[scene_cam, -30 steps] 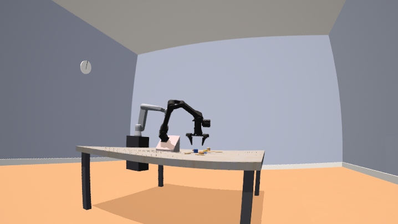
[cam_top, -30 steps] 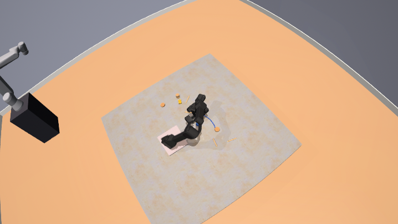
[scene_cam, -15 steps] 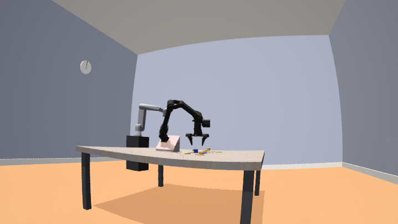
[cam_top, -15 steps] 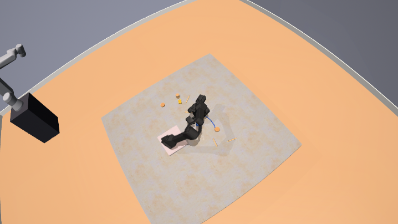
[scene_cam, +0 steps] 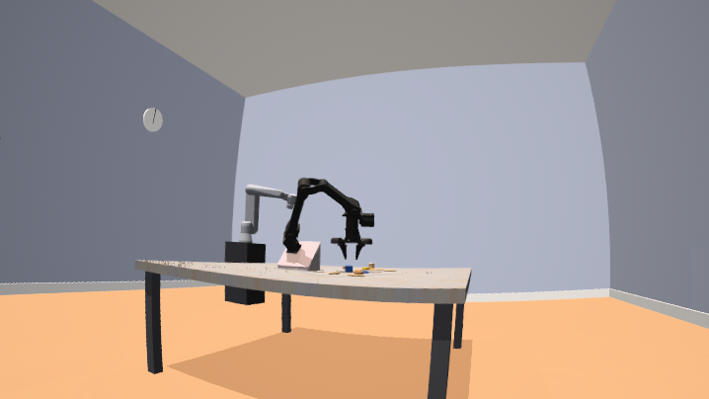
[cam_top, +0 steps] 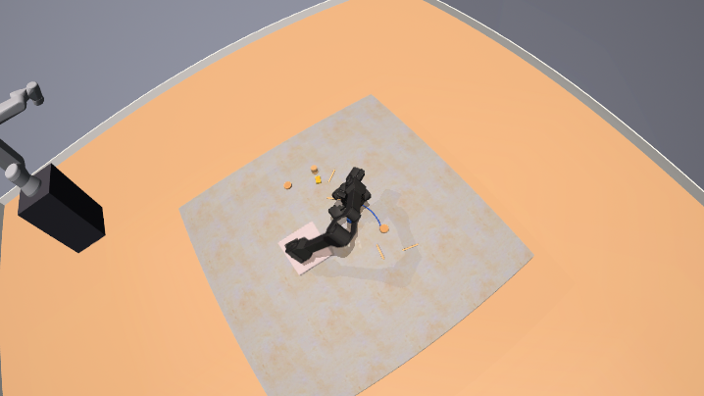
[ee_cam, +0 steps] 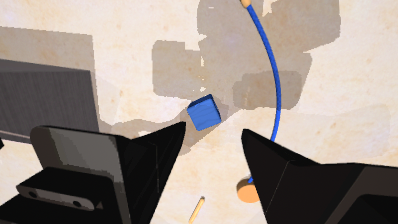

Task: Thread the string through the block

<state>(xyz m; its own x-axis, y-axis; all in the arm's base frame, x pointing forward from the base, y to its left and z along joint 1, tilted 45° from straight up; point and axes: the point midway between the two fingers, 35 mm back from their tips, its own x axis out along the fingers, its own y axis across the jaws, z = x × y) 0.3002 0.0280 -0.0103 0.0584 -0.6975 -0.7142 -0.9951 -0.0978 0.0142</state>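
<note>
matt black gripper point(scene_cam: 351, 259) point(ee_cam: 213, 130), mottled stone-look tabletop point(cam_top: 320, 320) point(scene_cam: 307, 283)

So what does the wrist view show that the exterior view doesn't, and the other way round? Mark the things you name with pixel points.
Only wrist: the blue string point(ee_cam: 278, 90) curving from the round button point(ee_cam: 248, 192) to a stick's tip point(ee_cam: 245, 2).

Only exterior: the wall clock point(scene_cam: 152, 119), grey arm point(scene_cam: 252, 210) and table legs point(scene_cam: 153, 322).

Both: the gripper point(scene_cam: 351, 259) point(ee_cam: 213, 130), fingers apart, and a blue cube point(scene_cam: 348, 269) point(ee_cam: 205, 114).
</note>
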